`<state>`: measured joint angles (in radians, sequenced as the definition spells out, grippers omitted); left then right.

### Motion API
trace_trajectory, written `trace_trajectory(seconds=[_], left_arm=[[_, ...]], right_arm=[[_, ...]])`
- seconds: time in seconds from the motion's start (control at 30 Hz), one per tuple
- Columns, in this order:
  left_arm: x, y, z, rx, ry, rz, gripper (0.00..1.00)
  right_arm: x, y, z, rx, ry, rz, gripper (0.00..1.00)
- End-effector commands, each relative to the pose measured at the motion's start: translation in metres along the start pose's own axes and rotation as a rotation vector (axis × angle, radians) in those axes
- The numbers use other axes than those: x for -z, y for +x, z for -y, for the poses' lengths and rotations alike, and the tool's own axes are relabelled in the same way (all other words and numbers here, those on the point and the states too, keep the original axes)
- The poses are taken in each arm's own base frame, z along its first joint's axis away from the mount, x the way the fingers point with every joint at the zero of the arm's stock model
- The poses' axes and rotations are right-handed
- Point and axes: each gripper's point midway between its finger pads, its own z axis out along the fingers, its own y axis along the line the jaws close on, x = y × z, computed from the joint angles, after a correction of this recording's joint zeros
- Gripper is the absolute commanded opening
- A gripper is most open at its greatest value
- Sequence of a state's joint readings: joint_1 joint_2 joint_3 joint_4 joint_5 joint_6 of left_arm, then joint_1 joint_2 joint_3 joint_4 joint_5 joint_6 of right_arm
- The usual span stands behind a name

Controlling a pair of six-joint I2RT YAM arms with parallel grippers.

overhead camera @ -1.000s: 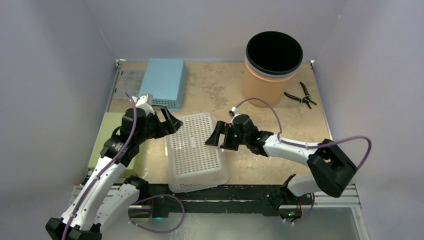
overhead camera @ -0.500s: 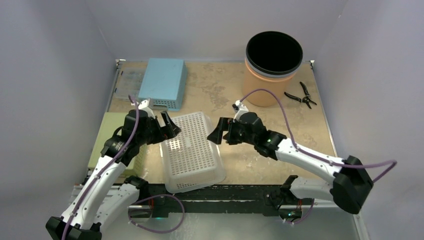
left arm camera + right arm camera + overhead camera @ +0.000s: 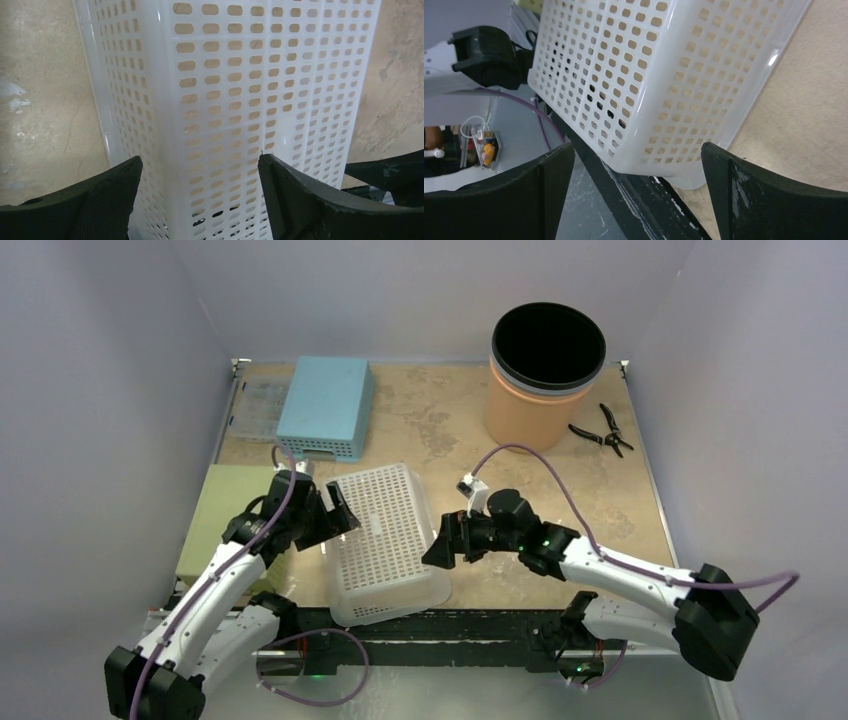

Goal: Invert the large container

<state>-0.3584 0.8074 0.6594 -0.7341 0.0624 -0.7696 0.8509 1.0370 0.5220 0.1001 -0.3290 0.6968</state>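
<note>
A white perforated basket point(image 3: 385, 540) lies on the table near the front edge, its holed base facing up and its wider rim down. Its near end reaches over the black front rail. My left gripper point(image 3: 335, 515) is open at the basket's left side, with the basket wall point(image 3: 240, 100) filling the left wrist view between the jaws of the gripper point(image 3: 200, 165). My right gripper point(image 3: 440, 540) is open at the basket's right side near its front corner. The right wrist view shows that corner point(image 3: 649, 75) above the open gripper point(image 3: 638, 150). Neither gripper holds anything.
A tall orange tub point(image 3: 545, 375) with a black inside stands upright at the back right, with pliers point(image 3: 603, 430) beside it. A light blue box point(image 3: 325, 405) lies at the back left. A green box point(image 3: 225, 515) lies at the left edge.
Both grippers have moved toward the near edge along the basket's sides. The basket has slid a little to the left.
</note>
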Motion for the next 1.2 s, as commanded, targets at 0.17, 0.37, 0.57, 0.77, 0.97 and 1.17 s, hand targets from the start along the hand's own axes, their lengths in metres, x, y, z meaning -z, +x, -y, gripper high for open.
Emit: trace_trajectory(seconds=[0.17, 0.37, 0.57, 0.77, 0.97, 1.17], left_arm=[[-0.035, -0.009, 0.017, 0.025, 0.058, -0.006, 0.80], [-0.048, -0.017, 0.035, -0.017, 0.127, -0.021, 0.77], [-0.060, -0.015, 0.062, -0.003, 0.246, -0.070, 0.70], [-0.071, -0.033, 0.084, 0.048, 0.291, -0.016, 0.69], [-0.089, -0.046, 0.110, 0.049, 0.313, -0.013, 0.69], [-0.111, -0.062, 0.127, 0.052, 0.320, -0.016, 0.74]], right_arm=[[-0.033, -0.028, -0.026, -0.001, -0.098, 0.042, 0.99], [-0.044, -0.027, -0.032, -0.058, -0.126, 0.030, 0.99], [-0.036, -0.031, 0.008, -0.121, 0.115, 0.089, 0.99], [-0.032, -0.046, 0.039, -0.165, 0.265, 0.150, 0.99], [-0.035, -0.079, 0.055, -0.135, 0.309, 0.148, 0.99], [-0.036, -0.128, 0.082, -0.146, 0.323, 0.171, 0.99]])
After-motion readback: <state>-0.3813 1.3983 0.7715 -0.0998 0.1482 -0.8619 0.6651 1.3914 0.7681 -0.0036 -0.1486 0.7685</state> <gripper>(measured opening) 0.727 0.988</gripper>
